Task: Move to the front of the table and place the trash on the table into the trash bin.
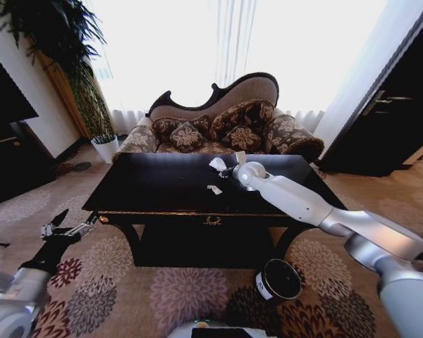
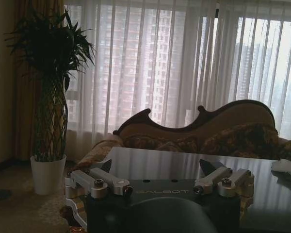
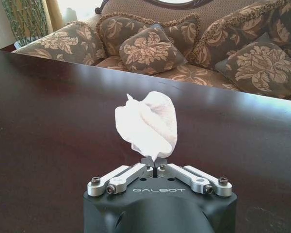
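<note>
Trash bin [image 1: 278, 280] waits at lower right, on the carpet before the tabletop [image 1: 162, 190]. Right tool [image 3: 155, 168], arm stretched upward over the gloss, pinches 1 white paper wad [image 3: 148, 124]; it should lift clear before swinging back. Left tool [image 2: 160, 182] hangs spread, lower left.

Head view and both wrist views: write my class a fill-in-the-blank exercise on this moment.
1. The right gripper is shut on a crumpled white ____.
2. The trash bin stands on the ____.
3. The left gripper, beside the table, has its fingers ____.

Missing words: paper wad; carpet; open
</note>
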Robot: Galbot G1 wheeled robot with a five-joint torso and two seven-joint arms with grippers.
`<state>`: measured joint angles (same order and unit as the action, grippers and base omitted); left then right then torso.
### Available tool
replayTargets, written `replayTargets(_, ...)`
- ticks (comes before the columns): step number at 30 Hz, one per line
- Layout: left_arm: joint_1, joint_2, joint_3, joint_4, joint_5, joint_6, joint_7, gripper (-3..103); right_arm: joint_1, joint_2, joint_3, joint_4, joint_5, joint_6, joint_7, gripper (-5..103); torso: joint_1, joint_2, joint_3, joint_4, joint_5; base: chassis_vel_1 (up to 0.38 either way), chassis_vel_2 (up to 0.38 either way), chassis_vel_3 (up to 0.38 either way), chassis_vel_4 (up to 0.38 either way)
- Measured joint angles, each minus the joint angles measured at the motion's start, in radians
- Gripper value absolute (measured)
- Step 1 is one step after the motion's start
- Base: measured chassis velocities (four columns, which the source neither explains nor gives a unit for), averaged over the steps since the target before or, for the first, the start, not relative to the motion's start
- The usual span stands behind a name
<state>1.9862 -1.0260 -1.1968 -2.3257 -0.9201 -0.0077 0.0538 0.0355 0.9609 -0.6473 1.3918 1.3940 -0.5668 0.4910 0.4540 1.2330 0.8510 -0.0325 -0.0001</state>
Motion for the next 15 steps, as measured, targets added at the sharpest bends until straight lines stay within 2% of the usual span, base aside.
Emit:
replayTargets(12,0.000,0.000,0.000,0.000,0.000,0.000,0.000,100,-0.029,-0.055,0.075,0.082,0.024,0.029,0.024,0,0.000,0.000,0.000,0.0000,0.0000,0.000,0.000,0.000,0.000)
replayTargets(15,0.000,0.000,0.000,0.000,0.000,0.000,0.000,100,-0.057,-0.081,0.133,0.134,0.059,0.031,0.040,0,0.000,0.000,0.000,0.0001,0.0001,0.000,0.000,0.000,0.000)
